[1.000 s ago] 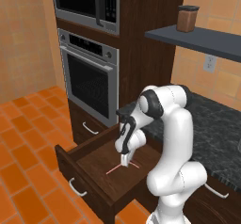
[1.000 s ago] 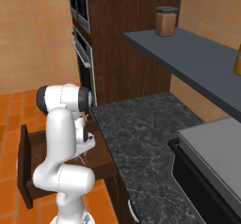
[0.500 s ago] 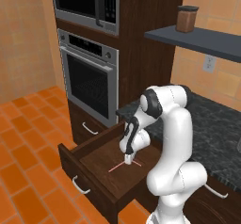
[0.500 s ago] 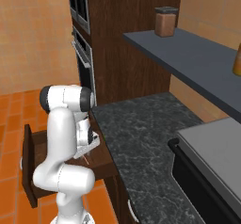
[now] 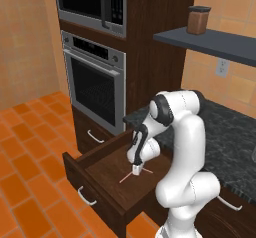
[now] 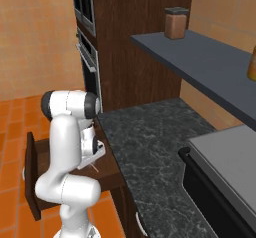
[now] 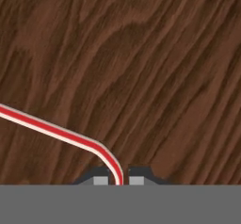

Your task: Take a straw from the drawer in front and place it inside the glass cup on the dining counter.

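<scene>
Drawer (image 5: pixel 102 182) is pulled out wide below the dark speckled countertop (image 6: pixel 150 147), next to the tall oven column (image 5: pixel 95 89); its wood floor (image 7: pixel 141 53) looks bare apart from one item. The white arm (image 5: pixel 182 152) folds down over it, and the gripper (image 5: pixel 136 170) points straight down at the drawer floor, tips at or just above the wood. The straw (image 5: pixel 131 175) lies flat on that floor, a thin pink-red line running out to the front-left of the gripper in the left base view. In the hand view the straw (image 7: pixel 56 129) comes in from the left edge, curves at its bend and runs straight down between the two dark fingertips (image 7: pixel 100 179). The jaws sit close on either side of it with almost no gap, so the gripper looks clenched on the straw near the bent tip, though contact itself is hard to confirm at this size. Handling judgement: very light, thin, smooth plastic, slightly flexible, likely to slip or pivot in a two-finger pinch and easy to crush if squeezed hard. A hold close to the bend leaves the long part hanging free, so it may swing once off the wood; a hold nearer the middle would balance better. Lift slowly, keep it clear of the drawer walls.
</scene>
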